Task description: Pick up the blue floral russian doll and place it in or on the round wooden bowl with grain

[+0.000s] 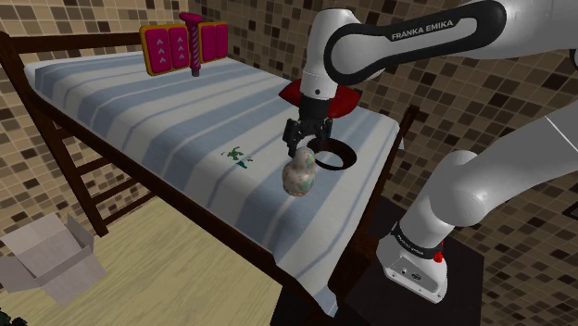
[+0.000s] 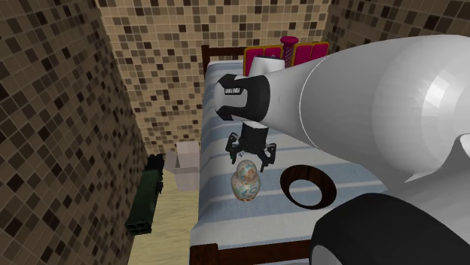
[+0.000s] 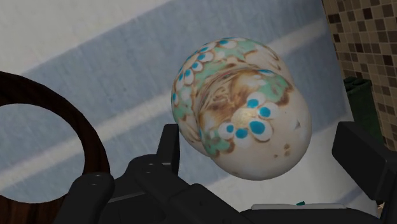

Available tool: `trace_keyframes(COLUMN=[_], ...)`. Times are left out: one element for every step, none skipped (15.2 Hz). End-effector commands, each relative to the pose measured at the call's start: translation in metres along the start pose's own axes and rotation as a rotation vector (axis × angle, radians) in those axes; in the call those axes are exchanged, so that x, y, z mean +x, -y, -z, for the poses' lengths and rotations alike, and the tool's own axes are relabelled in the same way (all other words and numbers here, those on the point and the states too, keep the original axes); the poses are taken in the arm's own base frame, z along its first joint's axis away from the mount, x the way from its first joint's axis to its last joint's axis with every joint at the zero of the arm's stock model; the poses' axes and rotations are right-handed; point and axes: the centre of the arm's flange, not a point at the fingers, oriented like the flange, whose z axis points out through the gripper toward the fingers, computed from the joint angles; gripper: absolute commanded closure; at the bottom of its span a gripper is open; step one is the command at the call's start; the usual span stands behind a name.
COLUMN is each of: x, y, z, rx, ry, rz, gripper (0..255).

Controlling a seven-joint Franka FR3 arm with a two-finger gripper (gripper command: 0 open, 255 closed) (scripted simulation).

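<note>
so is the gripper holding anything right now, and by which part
Nothing is held. The gripper hangs open over the doll, fingers apart and not clasping it; the doll stands on the striped bed beside the bowl.

Soft light is brightening the bed [image 1: 130, 93] and glinting off the arm [image 2: 392, 98]; dark shadow is lying beneath the bed.

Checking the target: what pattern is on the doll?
Doll: cream, blue-centred flowers, green and brown patches; wrist view.

Both exterior views overlook the bed [image 1: 139, 111]; wrist view sits close above.
</note>
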Motion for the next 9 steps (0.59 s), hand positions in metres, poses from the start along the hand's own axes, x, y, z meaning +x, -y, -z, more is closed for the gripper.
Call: trace_keyframes(x=[0.0000, 0.0000, 0.0000, 0.0000, -0.0001, -0.0001, -0.0001, -0.0001, -0.0001], y=[0.0000, 0.0000, 0.0000, 0.0000, 0.0000, 0.0000, 0.0000, 0.0001, 0.0001], z=[-0.0001, 0.0000, 0.0000, 0.0000, 0.0000, 0.0000, -0.0002, -0.0002, -0.0002], rx=[0.000, 0.000, 0.000, 0.000, 0.000, 0.000, 0.000, 0.000, 0.000], ry=[0.000, 0.000, 0.000, 0.000, 0.000, 0.000, 0.000, 0.000, 0.000], rz=[0.000, 0.000, 0.000, 0.000, 0.000, 0.000, 0.000, 0.000, 0.000], gripper=[0, 0, 255, 255, 255, 255, 255, 255, 255])
